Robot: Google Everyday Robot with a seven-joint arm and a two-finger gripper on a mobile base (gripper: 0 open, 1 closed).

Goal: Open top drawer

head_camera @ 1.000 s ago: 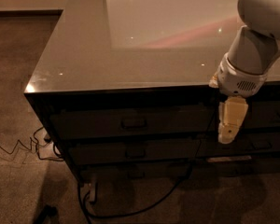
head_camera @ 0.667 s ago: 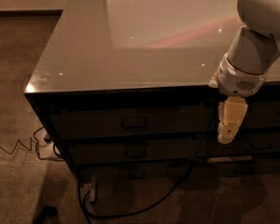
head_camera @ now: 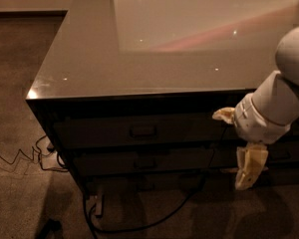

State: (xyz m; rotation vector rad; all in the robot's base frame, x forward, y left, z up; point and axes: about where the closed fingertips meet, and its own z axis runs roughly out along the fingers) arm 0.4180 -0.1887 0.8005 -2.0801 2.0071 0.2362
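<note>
- Your wide, dark grey-brown top drawer [head_camera: 99, 132] sits shut just under the front edge of the shiny brown cabinet top [head_camera: 89, 63].
- Its small rectangular metal pull [head_camera: 143, 131] runs side to side.
- The cream two-finger gripper [head_camera: 249, 169] hangs well to the right of the pull, holding nothing; it is open.
- Your reach likely goes left and slightly down.

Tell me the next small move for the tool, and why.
Probably shift the tool left in view and slightly down toward the pull of the top drawer: that drawer looks shut, and the tool hangs right of the pull.
</note>
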